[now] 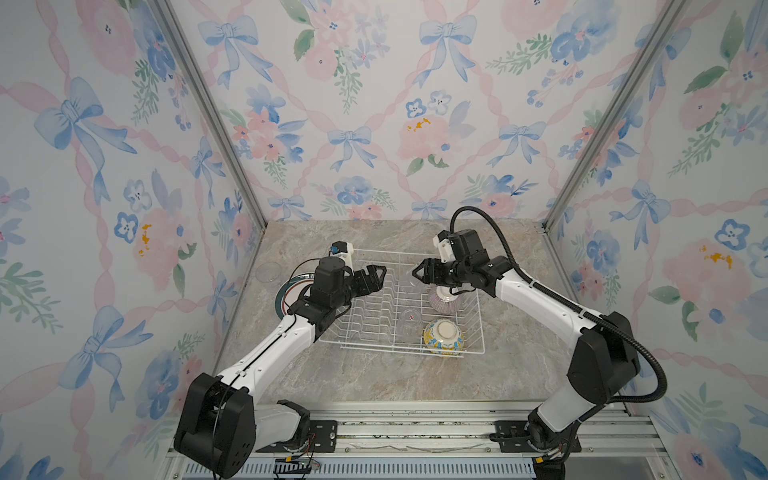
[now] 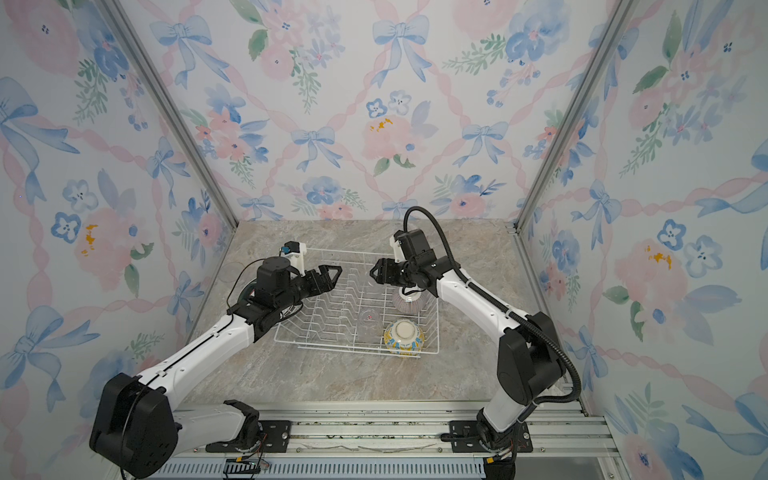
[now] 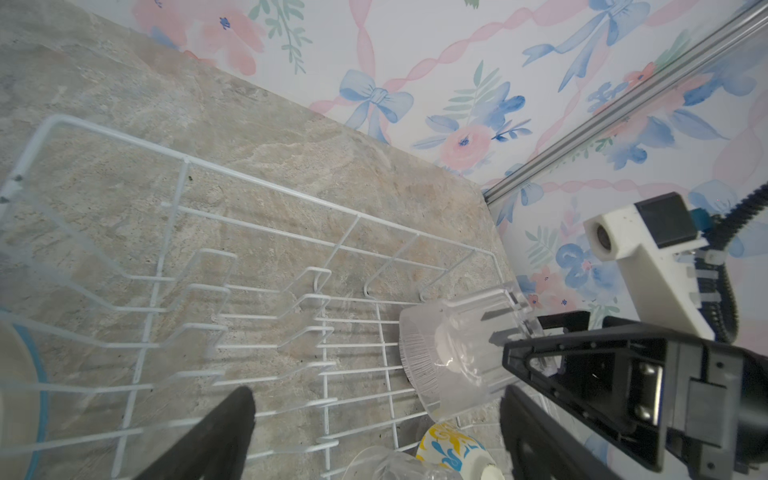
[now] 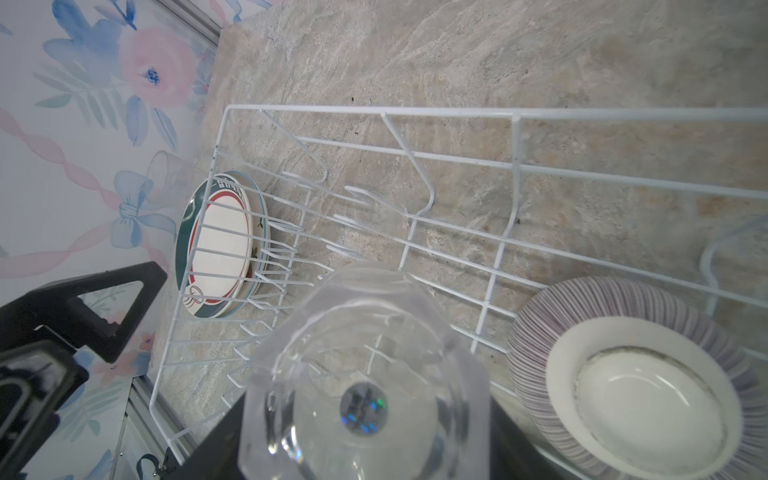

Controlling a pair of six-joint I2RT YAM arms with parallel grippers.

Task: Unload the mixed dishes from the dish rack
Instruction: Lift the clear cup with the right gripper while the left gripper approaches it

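Dish rack (image 1: 382,252) in the middle of the bench (image 1: 374,374), partly unloaded. The right hand (image 1: 417,272) is clamped on a clear glass (image 4: 365,374) held above the rack's far end, beside the striped bowl (image 1: 446,303). The left hand (image 1: 379,279) hangs over the bare plate prongs, fingers wide apart and nothing between them.

The grip looks like the weak point. Smooth glass pinched between two narrow fingers could slip or twist, and a drop from here would likely hit the striped bowl or the rack. With both hands close together above the rack, a careless swing might also knock one into the other.

The count:
- **Glasses:** three. One is held, a second glass (image 1: 409,324) stands in the rack, and a third glass (image 1: 266,272) sits on the bench by the wall on the left arm's side.
- **Bowls:** two, the striped bowl and a yellow-blue bowl (image 1: 442,336), both upside down in the rack.
- **Plates:** two plates (image 4: 220,245), going by their rims, stacked on the bench just outside the rack.
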